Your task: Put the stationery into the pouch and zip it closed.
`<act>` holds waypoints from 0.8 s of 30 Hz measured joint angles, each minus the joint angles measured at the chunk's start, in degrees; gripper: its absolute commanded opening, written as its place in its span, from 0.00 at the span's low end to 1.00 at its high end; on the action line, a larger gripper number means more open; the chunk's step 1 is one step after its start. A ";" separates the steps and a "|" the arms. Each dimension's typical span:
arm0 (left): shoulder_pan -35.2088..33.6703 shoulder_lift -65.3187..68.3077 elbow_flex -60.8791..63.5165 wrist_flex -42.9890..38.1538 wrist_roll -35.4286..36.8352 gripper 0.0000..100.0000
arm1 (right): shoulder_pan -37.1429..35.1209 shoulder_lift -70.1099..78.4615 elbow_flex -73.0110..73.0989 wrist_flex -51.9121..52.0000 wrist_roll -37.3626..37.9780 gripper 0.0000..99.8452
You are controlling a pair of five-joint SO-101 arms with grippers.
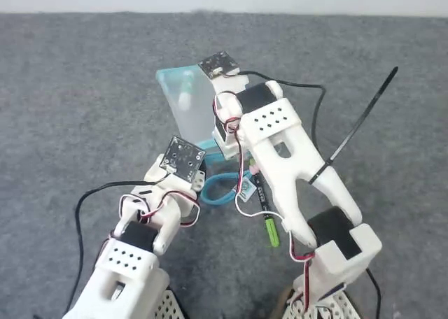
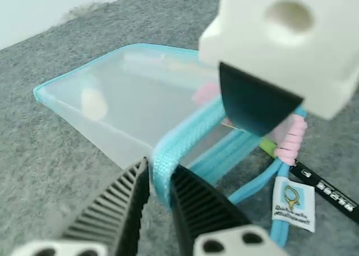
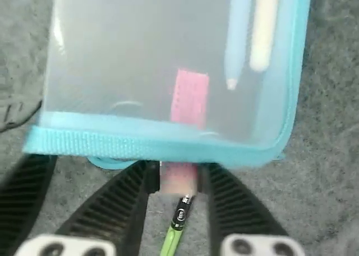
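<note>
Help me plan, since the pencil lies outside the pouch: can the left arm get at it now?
Probably not as things stand: the left gripper is shut on the pouch's zipper edge, and the right arm hangs over part of the pencil.

You had the pouch (image 1: pixel 183 98) on the desk (image 1: pixel 70 88), with one edge between your left claw (image 2: pixel 159 180) fingers. Your right claw (image 3: pixel 176 180) sat just before the pouch, around the pink eraser's end. Two pens (image 3: pixel 238 42) lay inside the pouch.
</note>
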 measured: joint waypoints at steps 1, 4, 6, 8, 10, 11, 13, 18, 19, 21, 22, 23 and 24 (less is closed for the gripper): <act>0.18 0.00 0.00 0.00 0.00 0.01 | -0.18 0.00 -0.09 0.18 0.00 0.24; 0.53 0.00 0.00 0.00 0.00 0.01 | -0.26 -0.09 -0.18 0.18 -0.09 0.24; 0.70 0.00 0.00 0.00 0.00 0.01 | -0.26 -0.09 -0.18 0.18 -0.09 0.24; 0.70 0.00 0.00 0.00 0.00 0.01 | -0.26 -0.09 -0.18 0.35 -0.09 0.24; 0.79 0.00 0.00 0.00 0.00 0.01 | -0.26 -0.09 -0.26 0.97 -0.09 0.24; 0.70 0.00 0.00 0.00 0.00 0.01 | -0.18 -0.18 -0.26 1.32 -0.09 0.24; 0.62 0.00 0.00 0.00 0.00 0.01 | 0.26 -1.32 -0.18 2.29 0.35 0.24; -2.90 0.00 0.09 0.00 1.41 0.01 | 1.41 -10.73 -0.44 8.44 4.57 0.24; -5.54 0.00 -0.09 0.00 3.96 0.01 | 2.20 -12.48 -0.26 9.41 5.10 0.24; -11.52 0.00 -0.18 0.00 9.49 0.01 | 4.31 -15.74 1.93 9.76 5.63 0.24; -13.80 0.00 -0.18 0.00 11.78 0.01 | 5.45 -17.05 4.04 9.14 5.80 0.24; -14.59 0.00 -0.18 0.00 12.66 0.01 | 6.59 -18.02 6.59 8.09 5.89 0.24; -13.98 0.00 -0.18 0.00 12.40 0.01 | 7.65 -18.90 9.76 6.59 5.89 0.24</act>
